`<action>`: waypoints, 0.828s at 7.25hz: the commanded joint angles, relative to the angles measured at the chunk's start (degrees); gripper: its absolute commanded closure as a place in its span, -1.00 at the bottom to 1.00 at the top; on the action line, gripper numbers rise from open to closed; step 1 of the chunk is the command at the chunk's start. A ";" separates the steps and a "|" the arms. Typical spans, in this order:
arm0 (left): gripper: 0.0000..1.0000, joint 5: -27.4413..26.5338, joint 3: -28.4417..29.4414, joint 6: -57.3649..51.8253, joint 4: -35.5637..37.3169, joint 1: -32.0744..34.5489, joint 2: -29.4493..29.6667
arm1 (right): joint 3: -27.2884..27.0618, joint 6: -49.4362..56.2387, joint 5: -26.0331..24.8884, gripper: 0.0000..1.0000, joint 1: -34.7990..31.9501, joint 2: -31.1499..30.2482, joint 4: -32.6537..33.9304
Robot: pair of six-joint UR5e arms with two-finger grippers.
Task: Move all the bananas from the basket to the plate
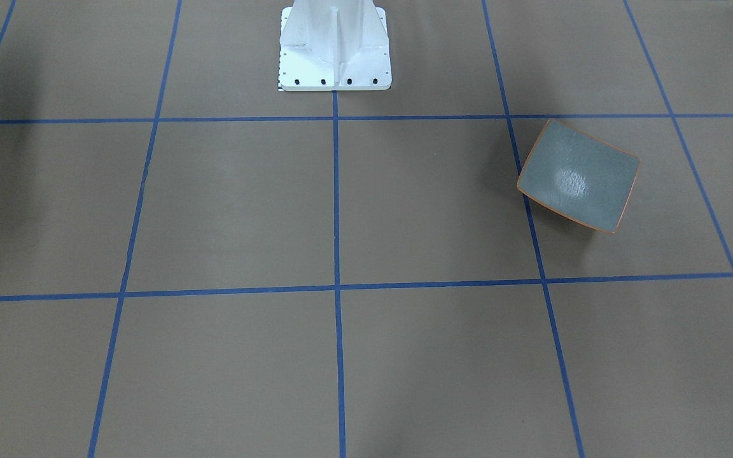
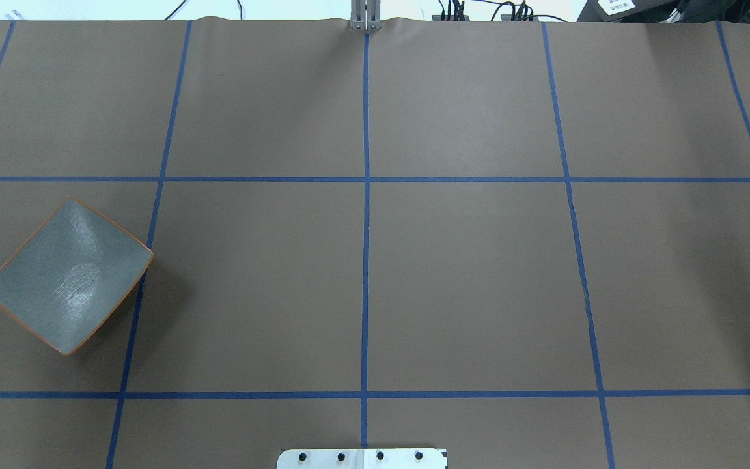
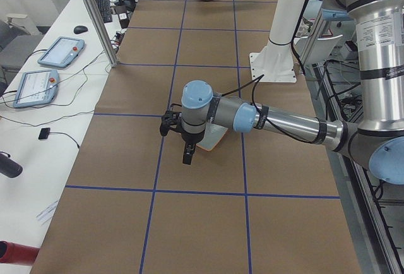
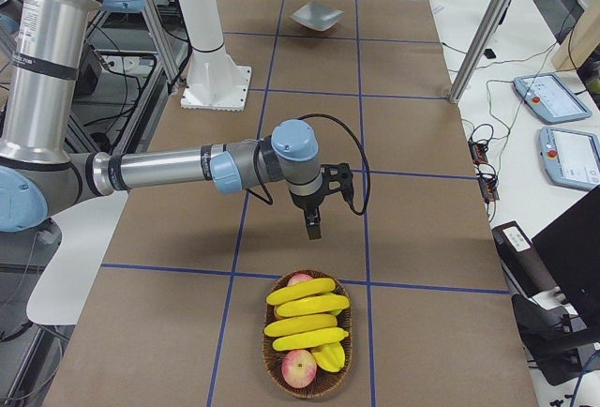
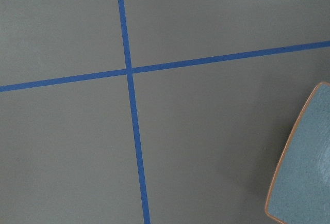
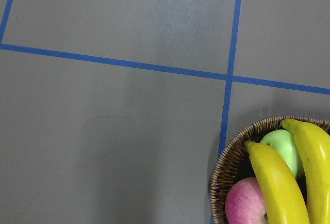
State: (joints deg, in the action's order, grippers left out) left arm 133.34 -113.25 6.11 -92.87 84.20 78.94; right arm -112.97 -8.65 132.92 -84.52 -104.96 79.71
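Note:
Several yellow bananas [image 4: 302,324] lie in a wicker basket [image 4: 272,360] at the robot's right end of the table. The right wrist view shows two bananas [image 6: 276,185] over the basket's rim [image 6: 227,164]. The square grey-green plate [image 2: 69,277] with its orange rim sits at the other end, with nothing on it [image 1: 579,177]. My right gripper [image 4: 314,227] hangs above the table just short of the basket. My left gripper [image 3: 188,154] hangs beside the plate [image 3: 216,136], which the arm partly hides. Both are open. No fingers show in the wrist views.
A red apple [image 6: 245,203] and a green apple [image 6: 282,146] share the basket. The robot's white pedestal [image 1: 335,48] stands at the table's middle edge. Metal posts [image 4: 478,32] and tablets [image 3: 60,52] stand on the operators' side.

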 commanded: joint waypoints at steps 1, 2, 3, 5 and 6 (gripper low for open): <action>-0.99 0.25 0.56 0.48 -0.03 -0.35 -0.02 | 0.21 -0.66 -0.03 -1.00 0.05 -0.16 -0.43; -0.99 0.34 0.66 0.49 0.05 -0.35 -0.02 | 0.47 -0.58 0.41 -1.00 0.05 -0.68 -0.61; -0.99 0.42 0.66 0.57 0.49 -0.35 0.07 | 1.00 -0.23 0.24 -1.00 0.05 -1.30 -2.09; -0.99 0.34 1.18 1.28 0.76 -0.35 0.07 | 2.84 0.21 0.24 -1.00 0.05 -3.04 -7.87; -0.99 0.25 1.18 1.28 0.50 -0.35 -0.02 | 3.80 0.21 0.41 -1.00 0.05 -5.84 -12.43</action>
State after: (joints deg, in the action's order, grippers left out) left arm 133.67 -112.15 7.27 -92.23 83.85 79.01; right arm -110.27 -8.55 133.21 -84.46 -107.97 72.38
